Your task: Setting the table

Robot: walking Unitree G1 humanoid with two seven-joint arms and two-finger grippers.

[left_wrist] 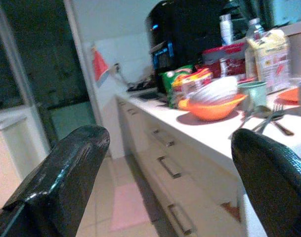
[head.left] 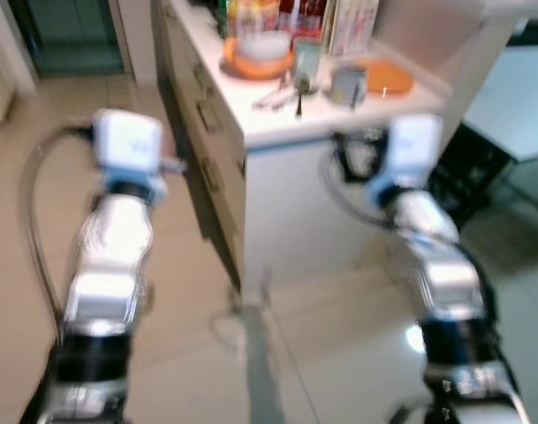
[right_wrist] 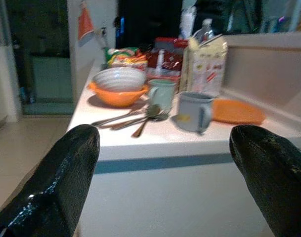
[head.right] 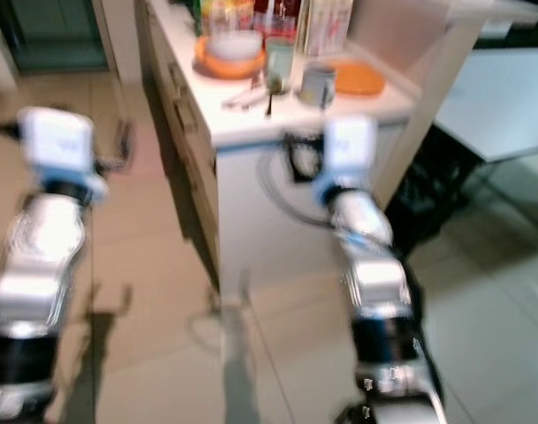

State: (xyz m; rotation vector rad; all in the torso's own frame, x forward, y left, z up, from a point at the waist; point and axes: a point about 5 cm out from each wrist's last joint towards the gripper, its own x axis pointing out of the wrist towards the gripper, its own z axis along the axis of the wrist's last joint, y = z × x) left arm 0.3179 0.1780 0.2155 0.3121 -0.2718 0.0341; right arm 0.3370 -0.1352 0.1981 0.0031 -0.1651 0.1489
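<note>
My right gripper (right_wrist: pixel 162 182), fingers spread wide and empty, is the nearer one: the cutlery (right_wrist: pixel 135 118) lies at twelve o'clock on the counter (right_wrist: pixel 190 148), handles pointing toward me.

head views motion-blurred | cutlery (head.left: pixel 284 92) indistinct (pieces uncountable) | orange plate (left_wrist: pixel 291 95) partly hidden by grey mug

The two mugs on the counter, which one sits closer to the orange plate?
The grey mug, handle facing the edge, right beside the orange plate. The green mug stands further back, next to the orange bowl.
</note>
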